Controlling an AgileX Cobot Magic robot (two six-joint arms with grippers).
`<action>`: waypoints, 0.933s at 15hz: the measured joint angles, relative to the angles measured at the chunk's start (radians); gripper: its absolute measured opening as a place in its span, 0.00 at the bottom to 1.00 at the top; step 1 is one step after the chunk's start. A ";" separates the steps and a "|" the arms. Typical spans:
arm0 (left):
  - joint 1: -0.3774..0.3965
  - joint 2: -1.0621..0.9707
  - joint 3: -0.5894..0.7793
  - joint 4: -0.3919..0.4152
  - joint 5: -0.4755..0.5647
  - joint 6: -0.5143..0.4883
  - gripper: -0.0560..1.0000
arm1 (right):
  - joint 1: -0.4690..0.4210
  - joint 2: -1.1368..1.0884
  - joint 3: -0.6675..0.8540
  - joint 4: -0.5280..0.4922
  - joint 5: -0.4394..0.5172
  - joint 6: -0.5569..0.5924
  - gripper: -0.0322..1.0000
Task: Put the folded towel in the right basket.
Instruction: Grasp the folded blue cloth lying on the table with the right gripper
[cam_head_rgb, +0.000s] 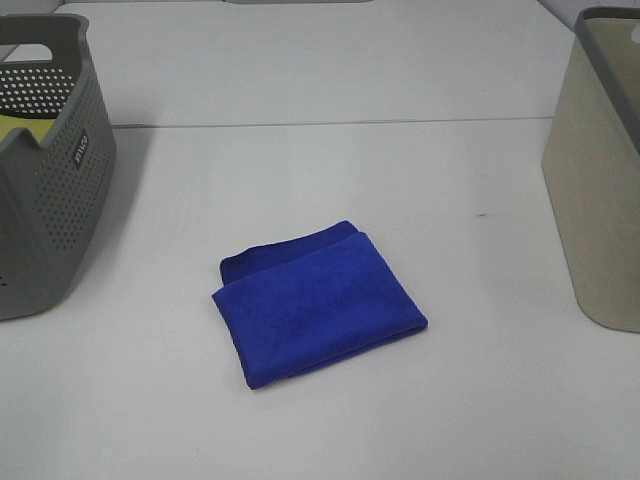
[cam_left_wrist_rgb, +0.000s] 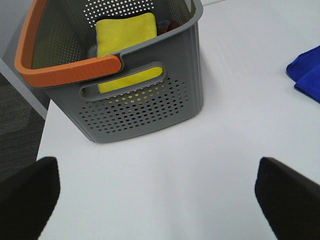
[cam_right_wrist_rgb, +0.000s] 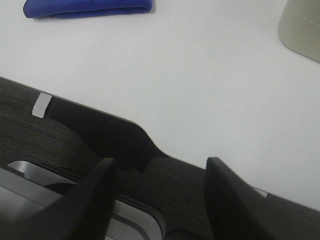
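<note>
Our right claw (cam_right_wrist_rgb: 161, 167) and left claw (cam_left_wrist_rgb: 157, 172) hang spread, empty; the folded blue towel (cam_head_rgb: 318, 305) lies on the table (cam_head_rgb: 300, 170), not yet in the beige right basket (cam_head_rgb: 600, 210).

Table (cam_head_rgb: 330, 170) open around towel (cam_head_rgb: 318, 305); grey basket (cam_head_rgb: 60, 200), beige basket (cam_head_rgb: 600, 220) stand well aside

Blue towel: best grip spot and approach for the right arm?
Pinch the towel at its right edge, coming straight down with the open right gripper. It lies flat, so a side approach has nothing to catch. That edge looks evenly stacked and faces the beige basket; the back-left corner shows offset layers and would likely unfold.
</note>
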 joint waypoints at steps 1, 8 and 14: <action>0.000 0.000 0.000 0.000 0.000 0.000 0.99 | 0.000 0.000 0.000 0.000 0.000 0.000 0.55; 0.000 0.000 0.000 0.000 0.000 0.000 0.99 | -0.369 -0.041 0.001 0.043 -0.004 0.000 0.55; 0.000 0.000 0.000 0.000 0.000 0.000 0.99 | -0.434 -0.302 0.003 0.050 -0.004 0.000 0.55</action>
